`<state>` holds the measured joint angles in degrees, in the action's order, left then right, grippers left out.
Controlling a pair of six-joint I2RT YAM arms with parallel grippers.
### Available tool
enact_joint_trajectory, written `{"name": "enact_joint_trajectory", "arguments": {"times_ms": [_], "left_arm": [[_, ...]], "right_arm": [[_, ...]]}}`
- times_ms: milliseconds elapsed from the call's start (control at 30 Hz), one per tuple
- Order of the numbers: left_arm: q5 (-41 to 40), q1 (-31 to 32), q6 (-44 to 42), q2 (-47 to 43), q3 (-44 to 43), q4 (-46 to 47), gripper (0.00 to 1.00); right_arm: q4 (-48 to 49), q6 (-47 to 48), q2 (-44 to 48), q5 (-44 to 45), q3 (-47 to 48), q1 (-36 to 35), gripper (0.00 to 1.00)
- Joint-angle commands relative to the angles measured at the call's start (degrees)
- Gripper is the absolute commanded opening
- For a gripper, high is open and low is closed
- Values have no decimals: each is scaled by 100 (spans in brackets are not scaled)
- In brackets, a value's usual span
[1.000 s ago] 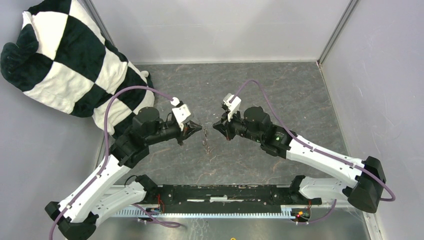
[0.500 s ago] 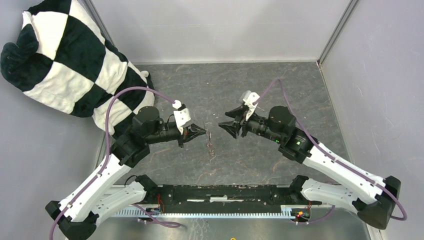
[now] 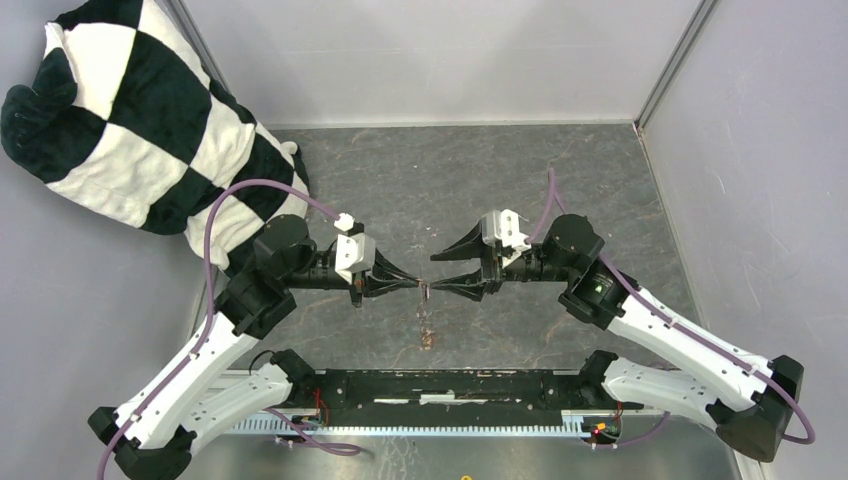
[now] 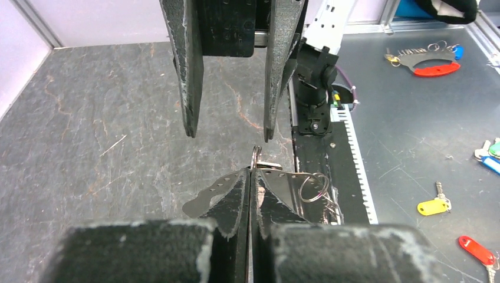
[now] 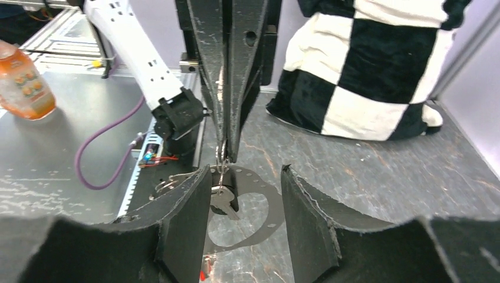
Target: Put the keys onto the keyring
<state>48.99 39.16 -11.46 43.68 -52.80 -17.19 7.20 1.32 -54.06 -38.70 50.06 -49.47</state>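
Observation:
My left gripper (image 4: 251, 174) is shut on a small split ring (image 4: 255, 158). From that ring hangs a key with a black tag (image 5: 225, 197), high above the table. My right gripper (image 5: 246, 177) faces it, open, with its fingers (image 5: 183, 224) on either side of the hanging key and not touching it. In the top view the two grippers meet tip to tip, left gripper (image 3: 416, 284) against right gripper (image 3: 433, 273). The keyring (image 5: 268, 215), a flat grey loop with small holes, hangs below them. A red tag (image 5: 202, 274) shows by its near edge.
A black-and-white checkered plush (image 3: 130, 110) fills the back left corner. Grey walls (image 3: 760, 150) close in the stone-patterned table (image 3: 560, 180), and a black rail (image 3: 450, 385) runs along the near edge. Outside lie spare keys (image 4: 433, 206) and an orange bottle (image 5: 23, 79).
My right gripper opened, drew back to the right, then came in again with its jaws around the left gripper's tip. The left gripper shifted slightly right and down, still shut.

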Motion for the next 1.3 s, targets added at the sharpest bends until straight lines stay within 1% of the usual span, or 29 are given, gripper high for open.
{"name": "enact_joint_trajectory", "arguments": {"times_ms": [0,300,400,533,600,667,733,767,833,933,1000,1100,1267], "left_arm": [[321,26,98,-40,-129,400,2],[283,27,-5,-94,-58,394,2],[211,22,-24,-127,-30,395,2],[192,27,-30,-140,-1,397,2],[158,24,-19,-130,36,398,2],[83,22,-22,-138,85,377,2],[-67,23,-9,-121,124,319,2],[-156,22,-57,-89,116,221,5],[-239,27,-280,2,63,-97,16],[-319,26,-661,139,-88,-546,28],[-316,22,-994,286,-279,-887,35],[-355,22,-1287,556,-577,-1295,39],[-257,25,-1682,923,-974,-1748,40]], "right_arm": [[710,-384,24,-632,-125,17,52],[753,-743,-312,-639,-33,17,47],[747,-815,-410,-635,3,15,43],[899,-916,-503,-573,-29,16,29],[1026,-1015,-530,-483,-57,11,17],[1071,-1034,-519,-463,-83,15,1],[1060,-1044,-489,-435,-123,17,1],[990,-1031,-475,-391,-133,16,1],[664,-876,-478,-313,-47,14,1],[-215,-531,-551,-151,242,17,1],[-853,-238,-648,21,516,15,1],[-1668,126,-835,121,858,6,1],[-2439,417,-1130,346,1300,-27,1]]}}
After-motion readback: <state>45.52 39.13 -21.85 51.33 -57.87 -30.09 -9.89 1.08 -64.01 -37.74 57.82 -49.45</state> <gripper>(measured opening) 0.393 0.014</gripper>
